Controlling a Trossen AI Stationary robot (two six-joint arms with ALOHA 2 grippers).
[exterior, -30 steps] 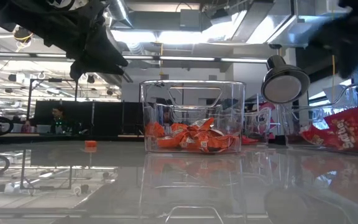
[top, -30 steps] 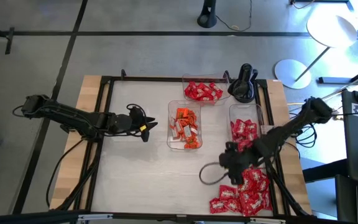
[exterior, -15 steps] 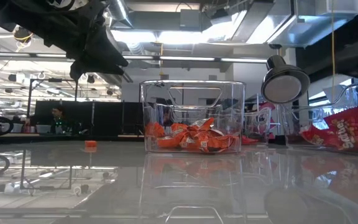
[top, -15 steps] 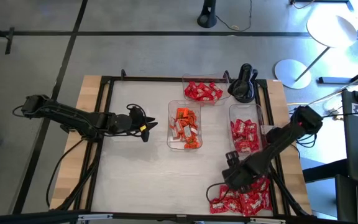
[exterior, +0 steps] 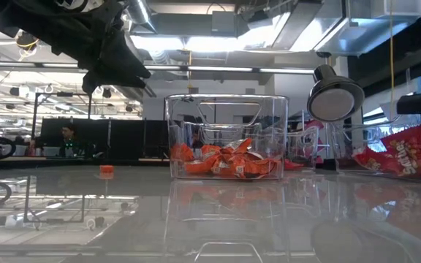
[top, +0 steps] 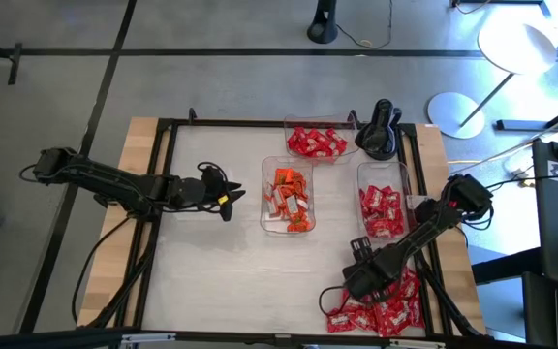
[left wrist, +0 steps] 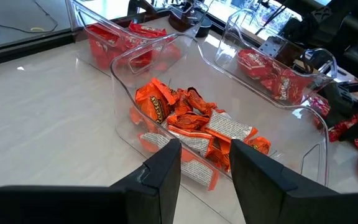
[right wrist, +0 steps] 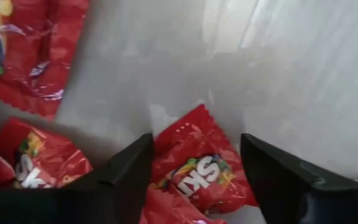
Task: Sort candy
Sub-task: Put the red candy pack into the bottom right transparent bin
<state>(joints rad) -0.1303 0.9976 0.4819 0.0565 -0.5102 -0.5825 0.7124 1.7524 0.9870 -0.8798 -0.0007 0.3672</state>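
Surface: pale table top [top: 221, 271] in a black frame, grey floor around it, an office space showing behind in the low view.
Trays: three clear trays stand on the table. The middle tray [top: 264, 199] holds orange candy [top: 289, 199], the far tray [top: 342, 124] holds red candy [top: 316, 142], and the right tray [top: 403, 184] holds red candy with white marks [top: 380, 208].
Loose pile: unsorted red candy [top: 381, 310] lies on the bare table at the near right corner, in front of the right tray.
Right gripper: right gripper [right wrist: 197, 162] is low over the edge of the loose pile, its two fingers spread to either side of one red packet [right wrist: 197, 171]. The fingers are apart and not yet touching it, so nothing is held.
Left gripper: left gripper [left wrist: 204, 158] waits above the table just left of the middle tray, pointing at the orange candy. Its fingers stand partly open with a gap between them and hold nothing.
Done: each tray already has a good layer of one kind, so much of the sorting looks finished.
Left to do: the near-right pile is still sizeable, many packets by my reckoning. I cannot tell whether any orange ones are mixed in.
Step in hand: probably closing on the single red packet to lift it toward a tray.
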